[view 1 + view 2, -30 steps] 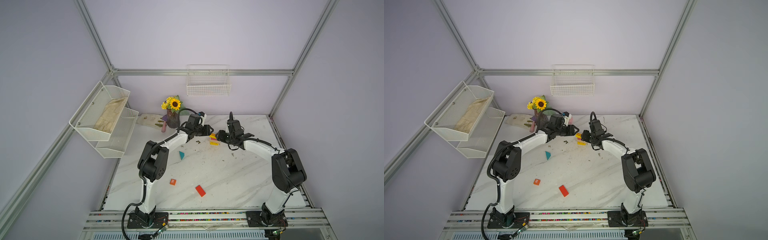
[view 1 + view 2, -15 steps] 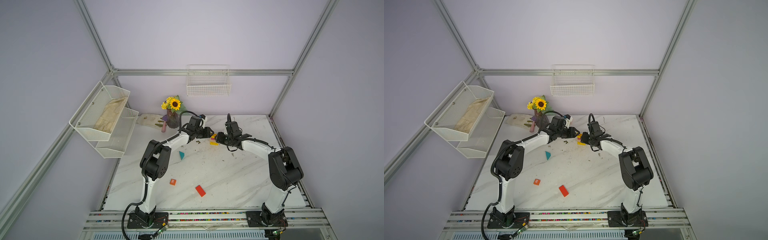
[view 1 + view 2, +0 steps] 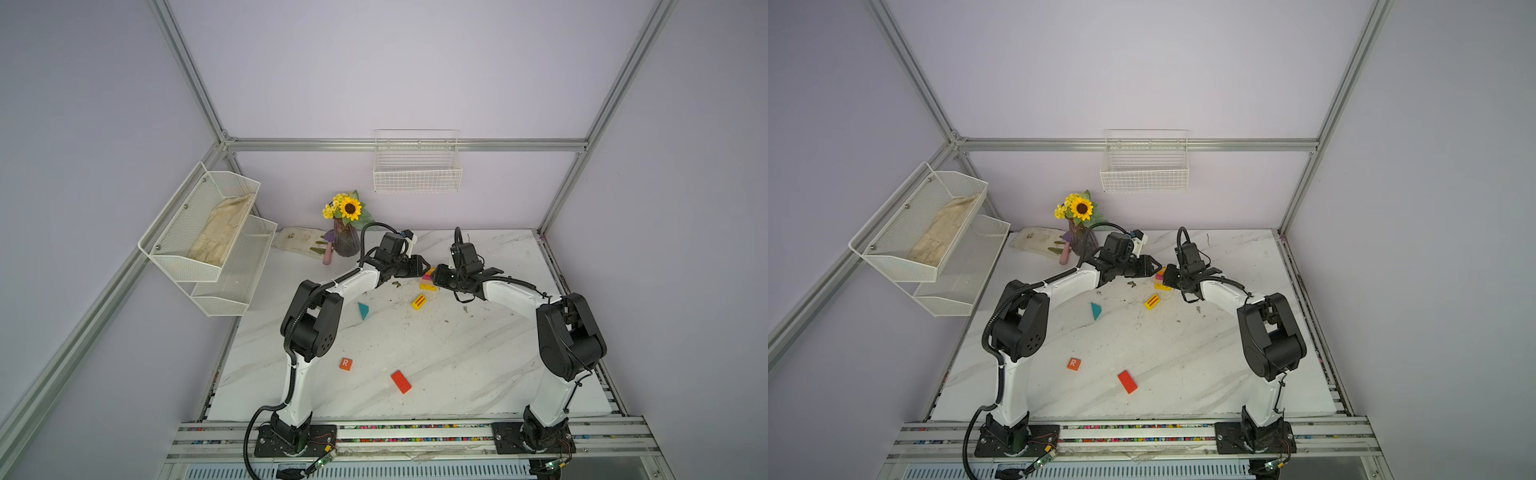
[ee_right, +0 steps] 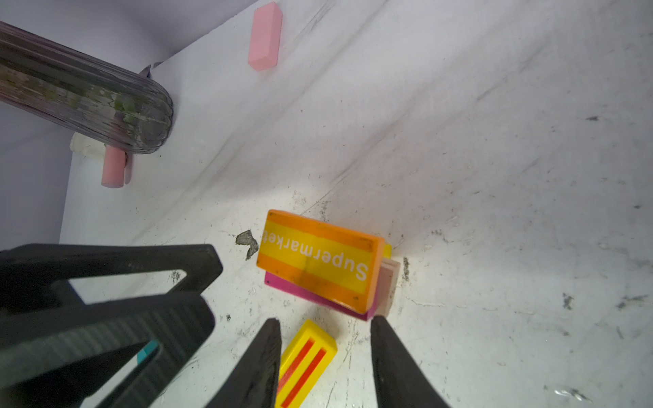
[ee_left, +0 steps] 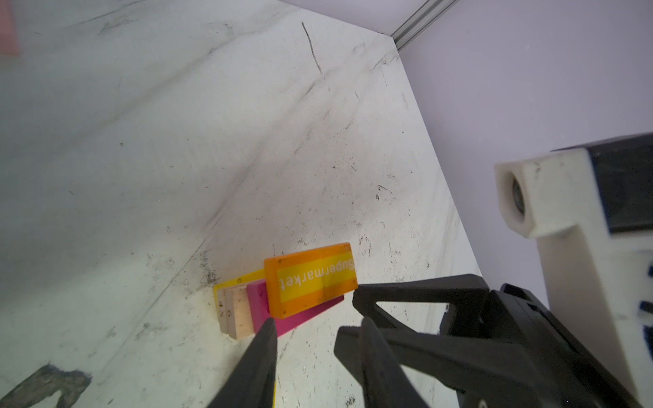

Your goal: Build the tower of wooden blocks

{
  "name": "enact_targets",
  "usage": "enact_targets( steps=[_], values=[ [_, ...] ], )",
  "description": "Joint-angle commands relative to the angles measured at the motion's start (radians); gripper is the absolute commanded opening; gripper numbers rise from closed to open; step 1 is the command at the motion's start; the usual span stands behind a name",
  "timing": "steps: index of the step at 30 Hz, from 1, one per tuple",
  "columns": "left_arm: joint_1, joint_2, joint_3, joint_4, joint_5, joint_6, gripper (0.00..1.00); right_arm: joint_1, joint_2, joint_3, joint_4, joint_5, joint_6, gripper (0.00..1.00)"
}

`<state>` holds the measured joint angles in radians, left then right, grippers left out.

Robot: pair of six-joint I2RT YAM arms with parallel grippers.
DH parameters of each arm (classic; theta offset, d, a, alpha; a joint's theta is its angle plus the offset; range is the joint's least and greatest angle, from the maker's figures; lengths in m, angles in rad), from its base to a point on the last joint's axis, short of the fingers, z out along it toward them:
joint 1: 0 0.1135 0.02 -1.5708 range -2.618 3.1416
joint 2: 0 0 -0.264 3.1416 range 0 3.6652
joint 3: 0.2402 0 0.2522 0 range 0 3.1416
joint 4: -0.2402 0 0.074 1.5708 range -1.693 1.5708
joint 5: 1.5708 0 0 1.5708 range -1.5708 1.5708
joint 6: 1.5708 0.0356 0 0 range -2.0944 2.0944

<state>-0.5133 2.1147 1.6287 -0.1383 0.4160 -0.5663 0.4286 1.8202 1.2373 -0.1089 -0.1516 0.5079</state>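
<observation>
The tower [image 4: 318, 261] is a low, skewed stack at the back middle of the table: a yellow base, tan pieces, a magenta slab and an orange "Supermarket" slab [image 5: 311, 279] on top. It is small in both top views [image 3: 428, 277]. My left gripper [image 5: 318, 323] is open on its left side, one fingertip at the magenta slab's edge. My right gripper [image 4: 324, 321] is open on its right side, holding nothing. A yellow block with red stripes [image 4: 307, 360] lies flat on the table under the right fingers. A teal triangle [image 3: 363, 310], an orange R cube [image 3: 345, 364] and a red slab [image 3: 401, 381] lie loose nearer the front.
A ribbed glass vase [image 3: 346, 241] with a sunflower stands at the back left, with a pink cylinder [image 4: 113, 169] beside it and a pink block [image 4: 265, 35] further along the back. Wire shelves [image 3: 208, 241] hang on the left wall and a wire basket [image 3: 417, 174] on the back wall.
Both grippers have edged in towards the stack from either side, and their jaws have narrowed a little.
</observation>
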Motion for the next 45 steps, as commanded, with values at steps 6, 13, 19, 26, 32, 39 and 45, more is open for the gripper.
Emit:
enact_targets(
  steps=[6,13,19,26,32,39,45],
  values=[
    [-0.004,-0.066,-0.022,0.043,-0.034,-0.001,0.39,0.008,-0.055,0.01,-0.033,0.061,-0.01,0.53],
    [0.013,-0.234,-0.218,0.109,-0.149,0.008,0.39,0.008,-0.129,-0.025,-0.029,0.114,-0.044,0.63],
    [0.032,-0.39,-0.416,0.205,-0.2,-0.005,0.39,-0.018,-0.046,0.122,-0.055,0.155,-0.077,0.56],
    [0.032,-0.471,-0.509,0.184,-0.229,-0.008,0.37,-0.039,0.203,0.404,-0.205,0.119,-0.092,0.41],
    [0.032,-0.486,-0.539,0.199,-0.242,-0.006,0.37,-0.038,0.296,0.493,-0.254,0.097,-0.109,0.41],
    [0.032,-0.459,-0.524,0.193,-0.221,-0.008,0.36,-0.039,0.325,0.5,-0.258,0.072,-0.119,0.4],
    [0.032,-0.434,-0.514,0.199,-0.203,-0.015,0.36,-0.033,0.313,0.476,-0.254,0.063,-0.121,0.39]
  ],
)
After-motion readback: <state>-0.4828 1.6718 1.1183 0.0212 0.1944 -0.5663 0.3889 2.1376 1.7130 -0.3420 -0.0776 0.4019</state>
